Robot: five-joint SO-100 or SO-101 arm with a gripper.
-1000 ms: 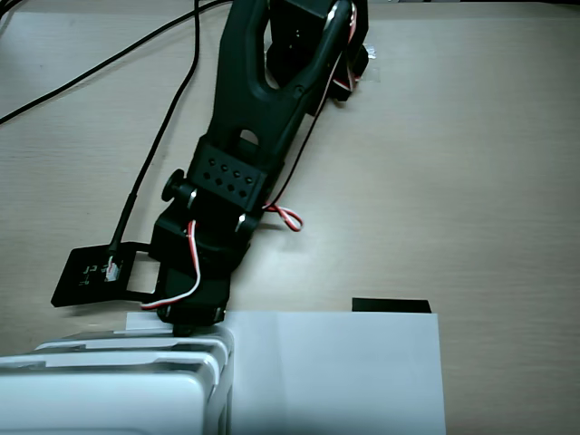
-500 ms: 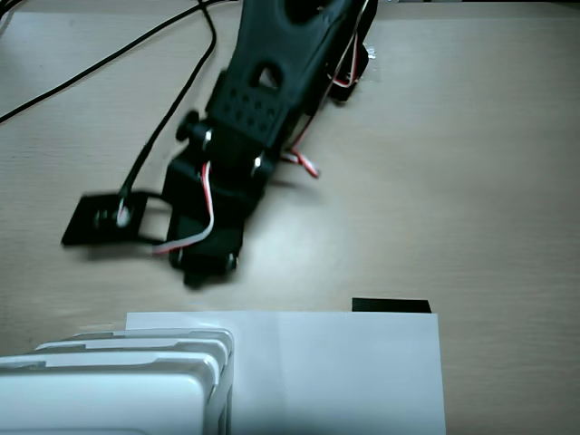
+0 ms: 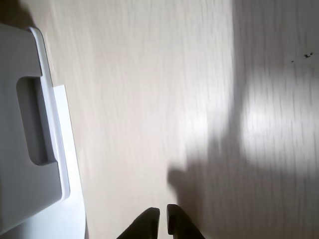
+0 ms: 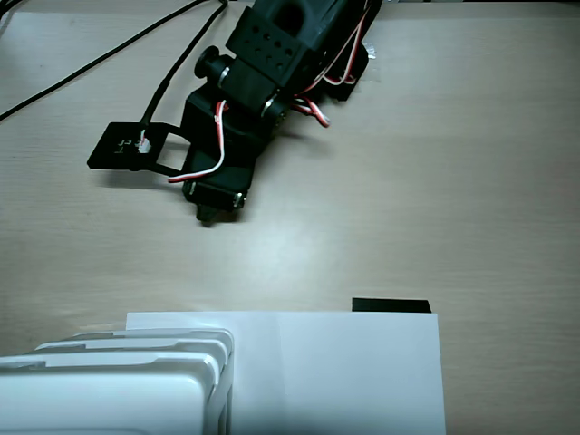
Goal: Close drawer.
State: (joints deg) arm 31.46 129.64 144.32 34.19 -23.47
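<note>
Clearly, the drawer (image 3: 30, 129) sits at the left edge of the wrist view, its rounded front lip and recessed handle slot facing the open counter (image 3: 149, 74). The end effector (image 3: 163, 219) enters from the bottom edge, tips pressed nearly together and pinching nothing, apart from the drawer. In the fixed view the white cabinet (image 4: 109, 385) rests on a paper sheet (image 4: 344, 372), bare pale wood separating it from the arm (image 4: 263, 82). A small black rectangle (image 4: 391, 305) touches the sheet's far edge.
</note>
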